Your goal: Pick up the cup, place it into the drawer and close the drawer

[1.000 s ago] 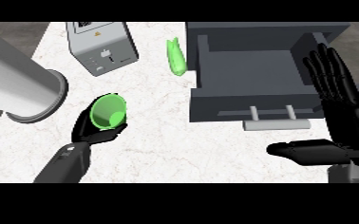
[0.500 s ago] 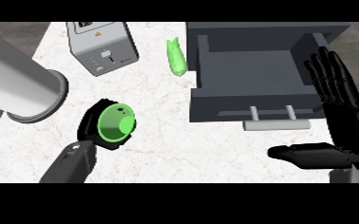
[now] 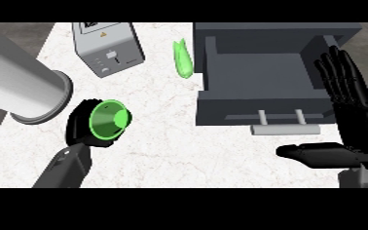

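Green cup [image 3: 109, 119] sits in the left hand [image 3: 84, 126], whose fingers curl round it above the marble worktop [image 3: 165, 141], left of the open grey drawer [image 3: 262, 78]. Right hand [image 3: 345, 92] rests spread beside the drawer.

Left hand [image 3: 81, 126] curled round green cup [image 3: 109, 120], mouth facing up toward the view, at lower left over white marble counter [image 3: 173, 126]. Right hand [image 3: 343, 95] open, fingers straight and upward, at right edge beside open grey drawer [image 3: 260, 73]; thumb stretched left below drawer handle [image 3: 284, 128]. Toaster [image 3: 108, 47] at upper left, big grey cylinder [image 3: 28, 90] at left edge, green vegetable [image 3: 182, 58] between toaster and drawer.
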